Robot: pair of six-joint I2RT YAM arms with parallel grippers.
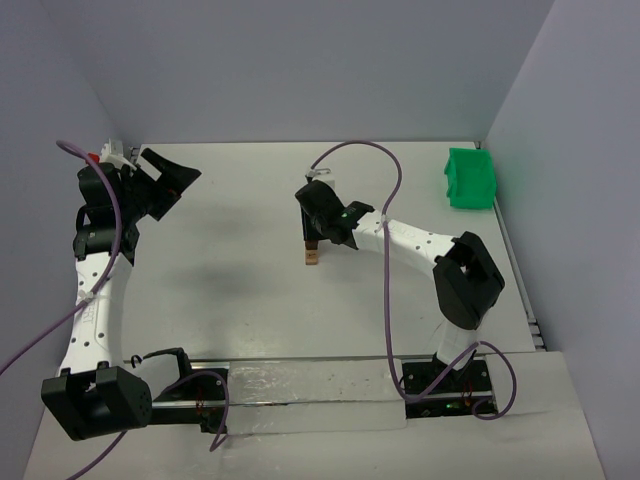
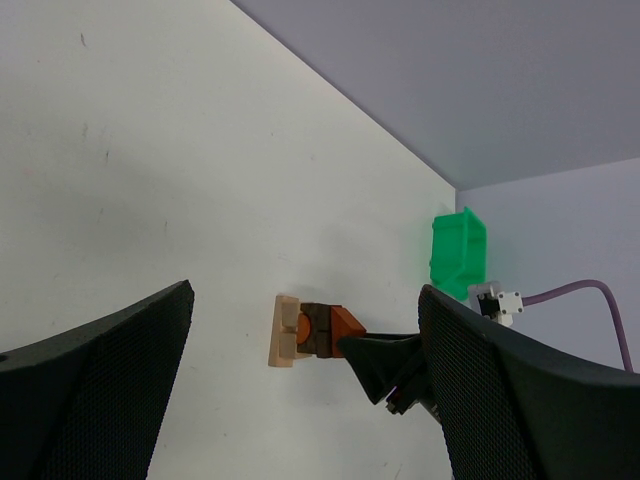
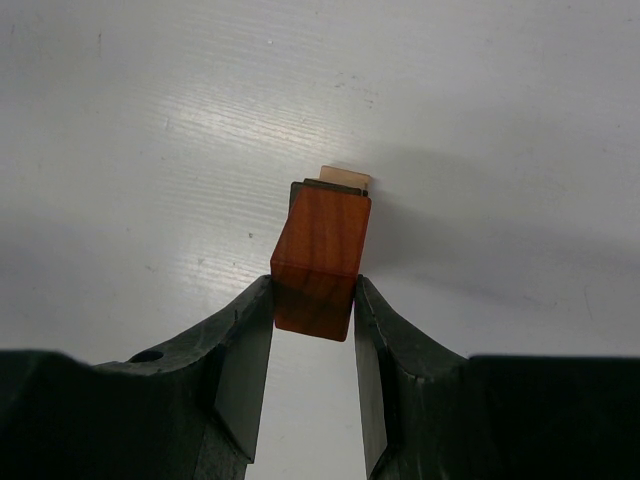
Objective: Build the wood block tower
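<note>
Pale grey walls box in a white worktop (image 1: 240,320), w/ both arms bolted at the near edge. Left arm (image 1: 95,300) reaches up the left side; right arm (image 1: 420,240) bends in toward the centre. Green bin (image 1: 470,178) sits far right by the wall, well apart from everything else.

Left gripper (image 1: 172,172) is spread wide w/ nothing in it, at the far left, well away from the work. Right gripper (image 3: 312,300) is closed on a reddish-brown block (image 3: 322,235), pinching its near end, right over the tower (image 1: 311,257) near mid-worktop.

Tower is small vs. the gripper: tan block (image 2: 283,331) at the base, dark brown block (image 2: 318,330) on that, and the reddish-brown one touching the dark one on top. Right wrist view shows only thin slivers of the lower pieces past the held block, so can't tell if it's seated flat.

Risks, as I judge them:
- The held block looks a bit twisted vs. the piece under it, so letting go now could leave it overhanging & it slides off.
- The stack is narrow, so a sideways nudge as the jaws part, or a finger dragging on the way up, prob. tips the lot.
- Pressing down too hard could shove the lower blocks out of line.
</note>
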